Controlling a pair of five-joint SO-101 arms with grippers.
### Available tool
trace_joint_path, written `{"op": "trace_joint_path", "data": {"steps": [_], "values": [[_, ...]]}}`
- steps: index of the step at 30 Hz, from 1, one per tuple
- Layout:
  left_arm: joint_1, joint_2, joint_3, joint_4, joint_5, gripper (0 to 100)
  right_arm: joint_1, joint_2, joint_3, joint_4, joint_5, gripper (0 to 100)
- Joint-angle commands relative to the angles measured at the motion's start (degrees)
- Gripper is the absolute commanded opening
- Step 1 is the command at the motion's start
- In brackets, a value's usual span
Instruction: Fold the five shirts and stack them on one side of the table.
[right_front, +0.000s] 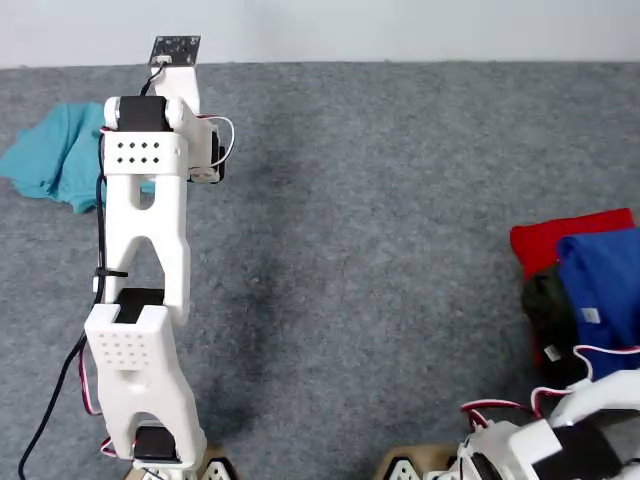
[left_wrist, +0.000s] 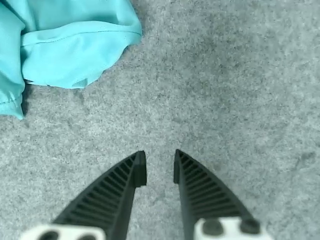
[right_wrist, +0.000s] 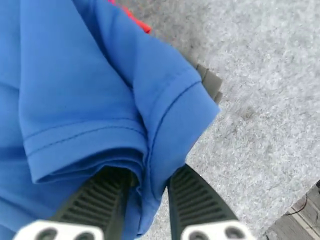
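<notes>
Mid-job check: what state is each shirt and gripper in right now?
teal shirt: crumpled, beside the left arm
blue shirt: atop the right-side pile, rumpled, gripped
red shirt: partly covered by blue shirt
dark shirt: partly covered by blue shirt
left gripper: open, empty, above bare table
right gripper: shut on blue shirt

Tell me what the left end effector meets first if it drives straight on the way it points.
The left end effector likely meets bare grey table cover; the teal shirt lies aside.

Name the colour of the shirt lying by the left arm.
Teal; the shirt shows best in the left wrist view.
</notes>
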Motion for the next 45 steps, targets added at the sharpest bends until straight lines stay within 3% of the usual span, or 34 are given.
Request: {"op": "trace_joint_path", "data": {"steps": [1, 7, 12, 15, 22, 25, 32, 37, 45], "values": [[0.2, -3.7, -0.3, 1.1, -0.4, 9, 0.6, -0.8, -0.5, -0.3, 0.6, 2.2], [0.2, -3.7, -0.3, 1.1, -0.4, 9, 0.6, -2.9, -4.7, 9.9, 0.4, 26.3], [0.2, -3.7, -0.3, 1.1, -0.4, 9, 0.4, -8.0, -14.2, 19.8, -1.3, 26.3], [0.2, -3.7, -0.3, 1.1, -0.4, 9, -3.8, -11.2, -18.0, 21.2, -4.7, 26.3], [0.2, -3.7, -0.2, 1.1, -0.4, 9, -21.8, -8.8, -5.8, 5.5, -8.4, 26.3], [0.2, -3.7, -0.2, 1.1, -0.4, 9, -25.3, -7.5, 2.6, -2.1, -8.2, 26.3], [0.2, -3.7, -0.2, 1.1, -0.4, 9, -31.7, -6.9, 12.9, -8.6, -8.1, 26.3], [0.2, -3.7, -0.2, 1.1, -0.4, 9, -33.5, -7.5, 14.2, -9.6, -8.1, 26.3], [0.2, -3.7, -0.2, 1.1, -0.4, 9, -25.1, -15.4, 13.9, -6.0, -4.1, 26.3]]}}
